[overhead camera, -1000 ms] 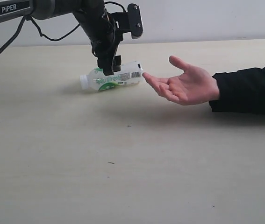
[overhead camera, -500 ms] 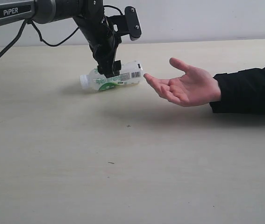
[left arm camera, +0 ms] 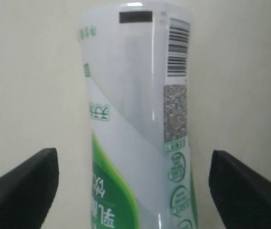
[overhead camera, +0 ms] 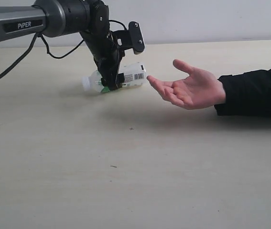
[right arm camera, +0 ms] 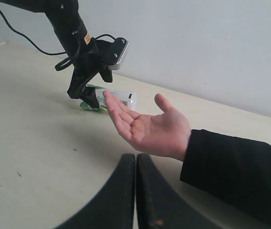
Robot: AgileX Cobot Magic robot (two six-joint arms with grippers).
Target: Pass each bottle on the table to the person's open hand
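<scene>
One white-and-green labelled bottle point(overhead camera: 133, 75) lies on its side on the table point(overhead camera: 125, 167), white cap pointing away from the person's open hand point(overhead camera: 188, 88). My left gripper point(overhead camera: 110, 85) is down over the bottle's middle and open. In the left wrist view the bottle point(left arm camera: 135, 109) fills the space between the two black fingers point(left arm camera: 27, 188), with a gap on each side. The hand rests palm up just beyond the bottle's base. The right wrist view shows the hand point(right arm camera: 149, 126), the bottle point(right arm camera: 124, 99) and my right gripper point(right arm camera: 135, 160), shut and empty. The other bottles are out of view.
The person's black sleeve point(overhead camera: 254, 90) lies along the table at the right. The left arm's cable point(overhead camera: 11, 52) hangs at the back left. A pale wall point(overhead camera: 211, 19) closes the far side of the table.
My left gripper has come down from just above the bottle so that its fingers now straddle it. The bottle and the hand have stayed where they were.
</scene>
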